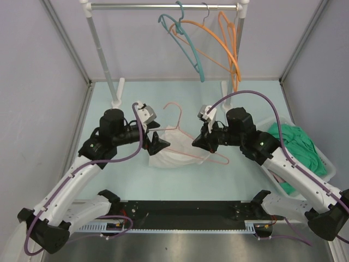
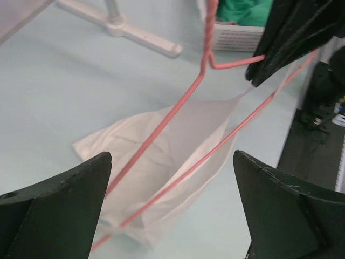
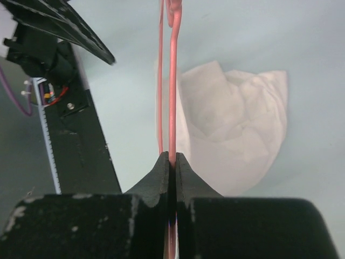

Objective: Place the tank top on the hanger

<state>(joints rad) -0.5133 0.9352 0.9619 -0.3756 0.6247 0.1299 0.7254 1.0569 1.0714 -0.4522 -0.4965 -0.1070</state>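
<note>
Fabric of the tank top (image 1: pixel 166 157), thin and limp, is lying on the bench (image 1: pixel 218 180) just ahead of the wide-open left end effector (image 2: pixel 171 162), probably needing a pinch at a strap, while the right end effector (image 3: pixel 171 161) is clamping the stiff hanger (image 3: pixel 172 81).

A robot lab cell: a pale teal desk (image 1: pixel 218 183) boxed in by plain grey panels (image 1: pixel 32 65) on metal framing. The left arm (image 1: pixel 71 185) and right arm (image 1: pixel 297 169) are bolted to a black rail (image 1: pixel 185 210) at the desk's near edge, and a clothes rail (image 1: pixel 142 6) stands at its far edge.
</note>
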